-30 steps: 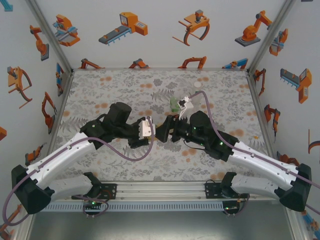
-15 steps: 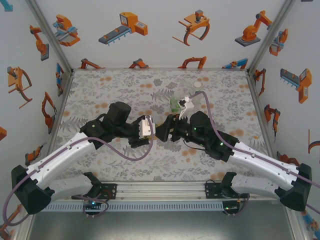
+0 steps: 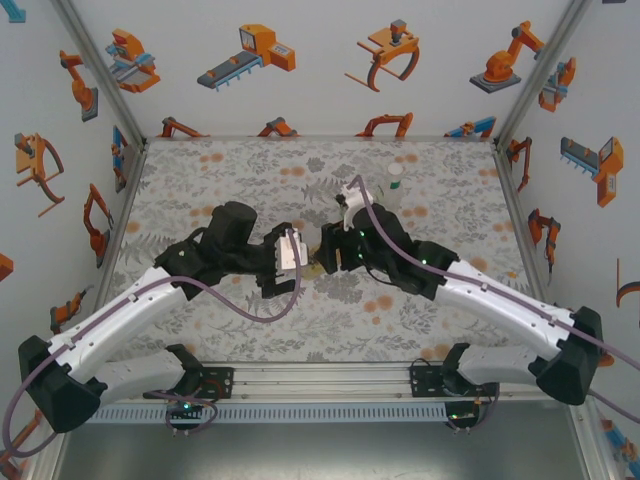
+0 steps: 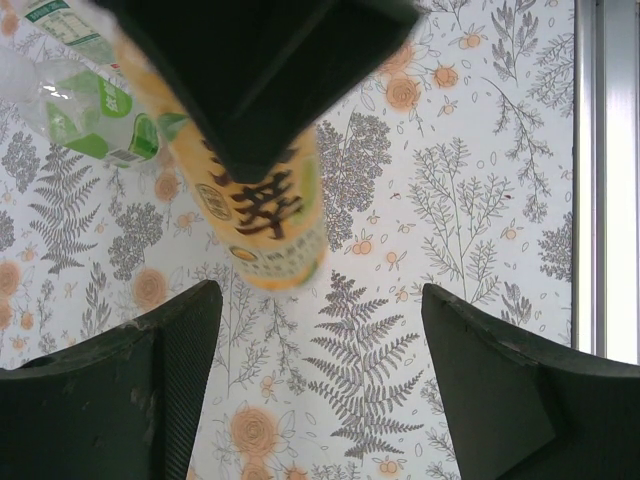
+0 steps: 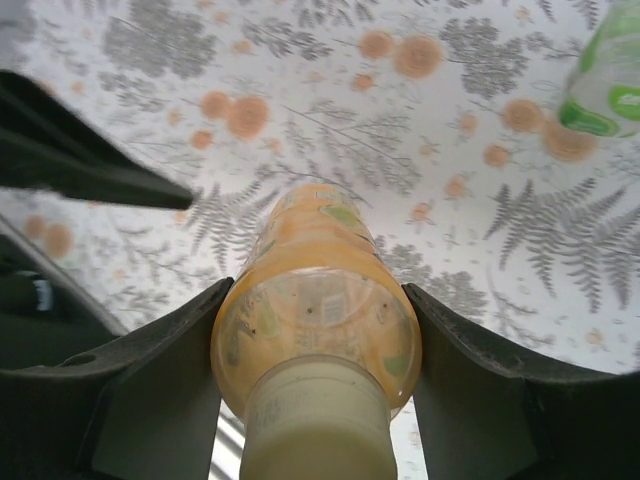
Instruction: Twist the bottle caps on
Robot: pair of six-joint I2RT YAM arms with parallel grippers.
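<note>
- Pale yellow cap (image 5: pixel 318 420): sits on the neck of the orange bottle (image 5: pixel 310 250), at the end nearest the right wrist camera.
- Orange bottle: held tilted above the floral table (image 3: pixel 200 180), near its middle.
- Right gripper (image 5: pixel 315 290): fingers (image 5: pixel 150 370) clamped on the bottle's shoulder from both sides.
- Left gripper (image 4: pixel 320 300): fingers (image 4: pixel 130 390) spread apart with nothing between them; the bottle's base lies just ahead.
- White cap (image 3: pixel 397 171): tops an upright clear bottle (image 3: pixel 395 195) beyond the right arm.
</note>
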